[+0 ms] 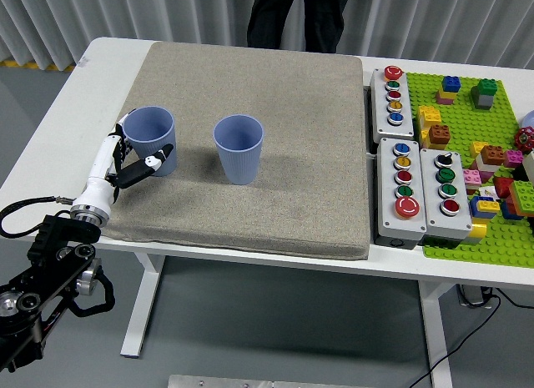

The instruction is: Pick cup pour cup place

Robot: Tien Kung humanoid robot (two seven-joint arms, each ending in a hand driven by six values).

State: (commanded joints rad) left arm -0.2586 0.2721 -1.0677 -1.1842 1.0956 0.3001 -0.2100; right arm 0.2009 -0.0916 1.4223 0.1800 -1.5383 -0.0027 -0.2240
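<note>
1. A white table (58,121) is seen from above, with a large beige mat (250,138) covering most of its left and middle.
2. Two light blue ribbed cups stand upright and open on the mat. The left cup (150,139) is near the mat's left edge; the middle cup (239,148) stands to its right, apart from it.
3. The robot's left hand (127,160), white with black joints, reaches in from the lower left. It is at the left cup's lower left side.
4. The thumb (153,163) crosses the front of the cup above its base, and the other fingers (122,133) sit at the cup's left side. The hand is partly open, cupped around the cup; whether it grips the cup firmly cannot be told. The cup stands on the mat.
5. To the right of the mat lie three grey button boxes (415,188) with coloured buttons.
6. Further right, a green baseplate (467,113) carries scattered coloured building bricks.
7. A person in dark clothing (288,17) stands at the far edge of the table.
</note>
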